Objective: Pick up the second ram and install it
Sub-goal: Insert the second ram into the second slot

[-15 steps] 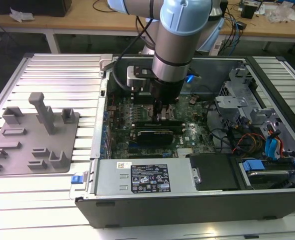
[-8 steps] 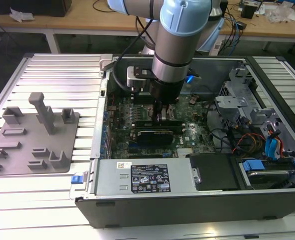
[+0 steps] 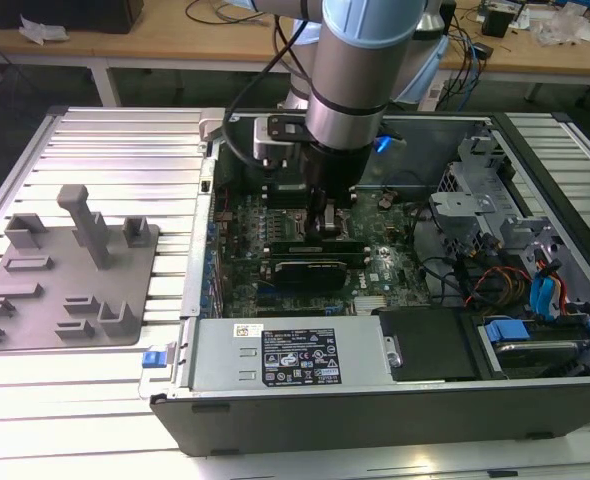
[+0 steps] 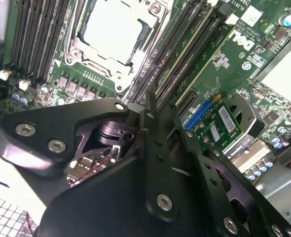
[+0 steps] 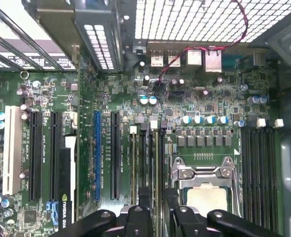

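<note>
My gripper (image 3: 330, 228) reaches straight down into the open computer case (image 3: 535, 400), onto the memory slots beside the processor socket (image 5: 204, 190). In the first wrist view the two black fingers (image 5: 140, 210) stand close together astride one slot. The second ram (image 5: 158, 163) shows there edge-on as a thin pale strip running away from the fingers along that slot. The gripper is open, with the stick down at slot level. In the second wrist view the black finger links (image 4: 153, 148) hide the spot beneath them, and more long black slots (image 4: 185, 54) run beyond them.
At the exterior view's left, a grey holder block (image 3: 70, 275) with upright posts stands on the ribbed table. A black graphics card (image 3: 320, 268) lies just in front of the gripper. Drive cages and cables (image 3: 495, 250) crowd the case's right side. A power supply (image 3: 285, 355) lines the front.
</note>
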Robot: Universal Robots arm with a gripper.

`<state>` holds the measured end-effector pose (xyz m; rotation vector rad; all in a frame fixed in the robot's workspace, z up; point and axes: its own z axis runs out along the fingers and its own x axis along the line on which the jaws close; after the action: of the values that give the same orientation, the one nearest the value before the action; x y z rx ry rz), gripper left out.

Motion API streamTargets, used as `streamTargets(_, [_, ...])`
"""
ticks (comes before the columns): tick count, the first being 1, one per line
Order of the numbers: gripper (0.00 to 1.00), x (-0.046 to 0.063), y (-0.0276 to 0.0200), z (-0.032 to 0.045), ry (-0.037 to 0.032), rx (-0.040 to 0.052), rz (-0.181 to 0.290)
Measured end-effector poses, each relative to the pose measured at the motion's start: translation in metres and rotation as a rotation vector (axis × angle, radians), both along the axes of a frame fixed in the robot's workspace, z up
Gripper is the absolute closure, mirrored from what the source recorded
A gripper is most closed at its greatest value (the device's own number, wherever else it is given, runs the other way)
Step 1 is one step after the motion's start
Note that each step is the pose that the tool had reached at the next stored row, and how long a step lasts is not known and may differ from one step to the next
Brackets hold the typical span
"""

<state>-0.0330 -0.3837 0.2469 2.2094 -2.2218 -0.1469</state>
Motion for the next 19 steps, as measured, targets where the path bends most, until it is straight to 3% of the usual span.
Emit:
streamTargets(4, [0.76,0.013,0.0000,-0.0002,0.0001,0.0000,0.000])
streamTargets(10, [0.78,0.014,0.0000,-0.0002,0.0000,-0.0001,0.000])
streamTargets(12, [0.92,0.015,0.0000,-0.0002,0.0000,-0.0001,0.000])
streamTargets(19, [0.92,0.017,0.0000,-0.0002,0.0000,-0.0001,0.000])
